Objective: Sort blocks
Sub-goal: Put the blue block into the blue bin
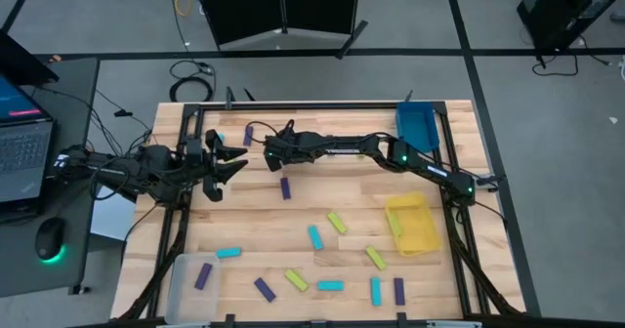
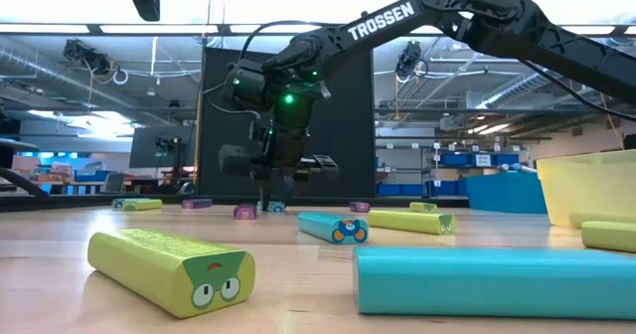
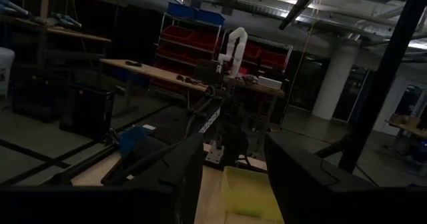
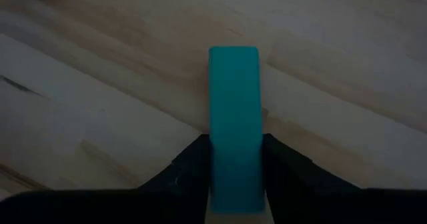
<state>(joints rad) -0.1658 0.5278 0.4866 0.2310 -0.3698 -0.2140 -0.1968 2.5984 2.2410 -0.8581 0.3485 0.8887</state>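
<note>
Your right arm reaches long across the far side of the pale wooden plank table (image 1: 293, 232), wrist bent so the right gripper (image 4: 233, 159) points down at the boards. Its two dark fingers (image 4: 190, 164) are closed against the sides of a small cyan-blue rectangular block (image 4: 233, 117), which lies flat on the wood between them. In the low view you can see that gripper (image 2: 273, 203) down at table level.

Your left arm lies along the table's left edge, with the left gripper (image 1: 229, 162) raised and its fingers partly open, empty.

The other purple, cyan-blue and yellow-green bar-shaped blocks (image 1: 337, 223) lie scattered over the table, and one purple block (image 1: 203, 275) sits in the clear rectangular tray (image 1: 181, 287) at the near left corner.
</note>
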